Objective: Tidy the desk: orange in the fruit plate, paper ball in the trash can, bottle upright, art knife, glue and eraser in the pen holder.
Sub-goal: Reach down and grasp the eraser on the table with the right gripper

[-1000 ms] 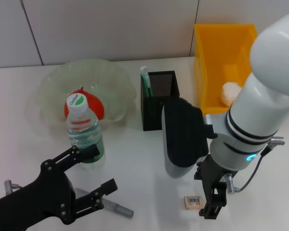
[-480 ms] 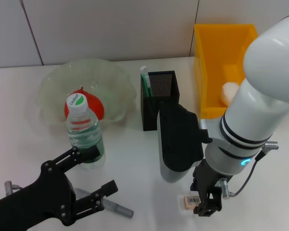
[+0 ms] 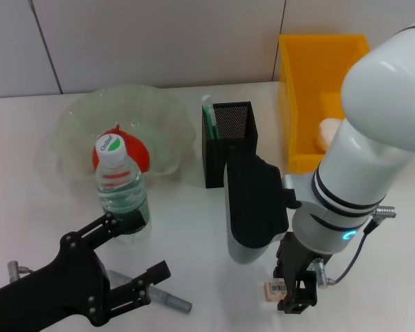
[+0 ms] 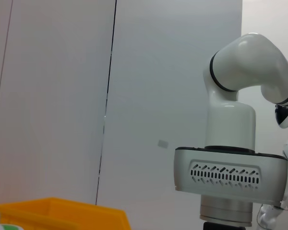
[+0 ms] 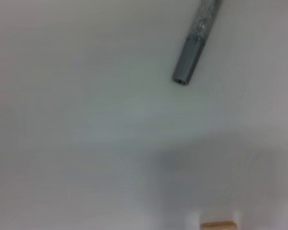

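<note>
Right hand point(image 3: 295, 289) low over the eraser point(image 3: 275, 289) on the white desk point(image 3: 194, 235), finger spread unclear.

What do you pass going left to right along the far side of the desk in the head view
fruit plate holding the orange → pen holder → trash can with the paper ball inside.

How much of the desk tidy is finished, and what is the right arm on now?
Done: orange in the fruit plate, paper ball in the trash can, bottle upright. In hand: right gripper down at the eraser on the table. Left: eraser into the pen holder; a grey stick lies by the parked left gripper.
</note>
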### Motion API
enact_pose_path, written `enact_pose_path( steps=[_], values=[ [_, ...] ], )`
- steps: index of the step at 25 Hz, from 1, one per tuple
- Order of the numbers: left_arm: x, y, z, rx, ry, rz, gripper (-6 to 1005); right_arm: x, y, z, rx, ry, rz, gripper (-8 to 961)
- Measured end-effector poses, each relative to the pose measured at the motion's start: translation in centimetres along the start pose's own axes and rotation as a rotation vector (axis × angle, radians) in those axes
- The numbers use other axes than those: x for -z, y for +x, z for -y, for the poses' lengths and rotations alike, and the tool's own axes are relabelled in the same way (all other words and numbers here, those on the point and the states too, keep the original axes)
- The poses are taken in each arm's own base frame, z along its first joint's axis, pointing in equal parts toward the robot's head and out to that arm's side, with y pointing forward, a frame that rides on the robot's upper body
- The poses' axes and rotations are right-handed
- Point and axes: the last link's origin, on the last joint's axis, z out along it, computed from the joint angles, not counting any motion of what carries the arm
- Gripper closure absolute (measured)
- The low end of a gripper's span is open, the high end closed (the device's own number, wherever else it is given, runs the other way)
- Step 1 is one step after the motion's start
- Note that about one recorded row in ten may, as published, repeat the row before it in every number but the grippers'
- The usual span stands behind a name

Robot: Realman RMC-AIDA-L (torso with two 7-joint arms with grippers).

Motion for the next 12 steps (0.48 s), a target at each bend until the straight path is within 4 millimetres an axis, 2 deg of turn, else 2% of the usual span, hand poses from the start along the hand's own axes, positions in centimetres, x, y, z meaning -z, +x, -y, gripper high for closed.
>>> enact_pose_path(
  steps=[8,12],
  values=[
    [0.00,-0.01,0.01,0.000,0.000,0.000,201,-0.33,-0.04,0.09,0.006,0.000,-0.007,469],
    [0.00,0.00,0.00,0.000,0.000,0.000,201,-0.57,-0.06,0.14,0.010,-0.002,-0.016,507]
  ],
)
